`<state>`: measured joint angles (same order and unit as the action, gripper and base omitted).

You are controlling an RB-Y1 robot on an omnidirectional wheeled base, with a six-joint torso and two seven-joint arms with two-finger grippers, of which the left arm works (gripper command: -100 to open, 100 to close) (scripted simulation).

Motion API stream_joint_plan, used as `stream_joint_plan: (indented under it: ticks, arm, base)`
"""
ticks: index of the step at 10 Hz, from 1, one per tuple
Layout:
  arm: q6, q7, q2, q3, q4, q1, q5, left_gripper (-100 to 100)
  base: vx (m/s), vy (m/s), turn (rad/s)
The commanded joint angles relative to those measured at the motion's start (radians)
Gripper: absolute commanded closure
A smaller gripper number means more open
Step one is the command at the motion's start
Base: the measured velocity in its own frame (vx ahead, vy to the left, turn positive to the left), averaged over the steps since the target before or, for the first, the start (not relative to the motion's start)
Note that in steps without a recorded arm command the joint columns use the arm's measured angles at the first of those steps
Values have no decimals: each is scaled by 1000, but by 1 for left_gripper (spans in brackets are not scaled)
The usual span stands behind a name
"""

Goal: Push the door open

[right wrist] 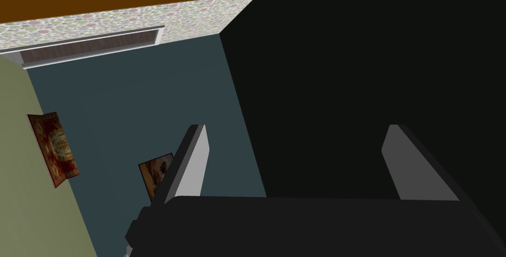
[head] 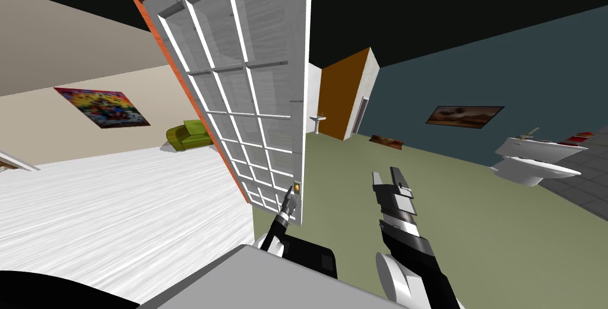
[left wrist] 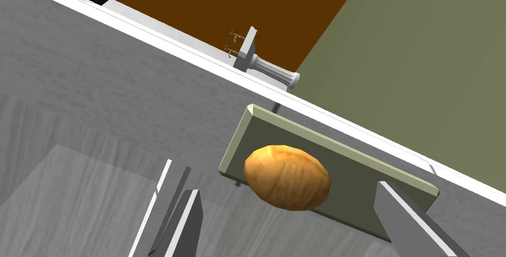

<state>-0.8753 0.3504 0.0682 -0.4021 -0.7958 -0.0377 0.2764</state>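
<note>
Left tool spread, lined up on the knob. Door looks rigid, probably light; I'd push the panel beside the knob. Right tool spread, idle.

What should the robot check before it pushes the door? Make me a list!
1. Left gripper open: ok, fingers either side of the knob.
2. Left gripper touching the door: cannot tell.
3. Door ajar: ok, green floor shows past its free edge.
4. Right gripper out of the way: ok, open, apart from the door.
</note>
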Motion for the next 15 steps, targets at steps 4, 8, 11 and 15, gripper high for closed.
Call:
stream_joint_plan:
  ticks: [4,8,11,15]
  arm:
    - [-11,104,-1,-27,-19,-19,53,-100]
    - [-21,220,-5,-62,-46,-45,119,-100]
    - [-29,290,-9,-85,-65,-63,165,-100]
    - [-36,388,-14,-109,-84,-81,210,-100]
  base:
    - [-30,14,-23]
    - [-32,23,-26]
    - [-31,23,-27]
    - [-28,18,-21]
